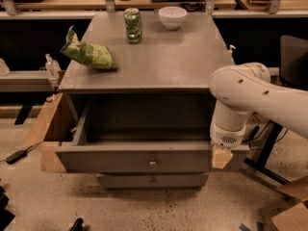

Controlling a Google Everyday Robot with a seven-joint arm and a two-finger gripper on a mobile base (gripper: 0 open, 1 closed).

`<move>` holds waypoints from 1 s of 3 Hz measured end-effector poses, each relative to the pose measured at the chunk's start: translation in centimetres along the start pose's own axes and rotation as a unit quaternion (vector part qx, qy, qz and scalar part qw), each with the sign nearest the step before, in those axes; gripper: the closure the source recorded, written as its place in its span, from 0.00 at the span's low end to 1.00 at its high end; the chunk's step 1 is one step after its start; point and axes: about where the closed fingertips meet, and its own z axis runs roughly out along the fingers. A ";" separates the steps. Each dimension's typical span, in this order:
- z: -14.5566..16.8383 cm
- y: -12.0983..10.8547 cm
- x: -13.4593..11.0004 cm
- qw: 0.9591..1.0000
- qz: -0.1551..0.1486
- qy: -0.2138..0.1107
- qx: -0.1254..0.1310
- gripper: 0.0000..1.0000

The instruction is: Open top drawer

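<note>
The top drawer (110,160) stands pulled out from the grey cabinet, and its grey inside shows. Its flat front carries a small round knob (153,163) at the centre. A narrower drawer (153,180) sits shut just below it. My gripper (221,158) hangs from the white arm (250,93) at the right end of the top drawer's front, right of the knob and apart from it. It holds nothing that I can see.
On the cabinet top (159,61) lie a green chip bag (86,54), a green can (133,25) and a white bowl (172,17). A cardboard box (48,129) stands at the left, black stand legs (269,153) at the right, a cable (17,154) on the floor.
</note>
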 end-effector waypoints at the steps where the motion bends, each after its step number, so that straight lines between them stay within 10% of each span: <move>1: -1.4 2.0 0.4 1.000 0.018 0.023 -0.005 0.88; 2: -3.2 4.1 0.8 0.998 0.040 0.043 -0.002 1.00; 3: -3.7 4.6 1.0 0.998 0.048 0.048 0.001 0.86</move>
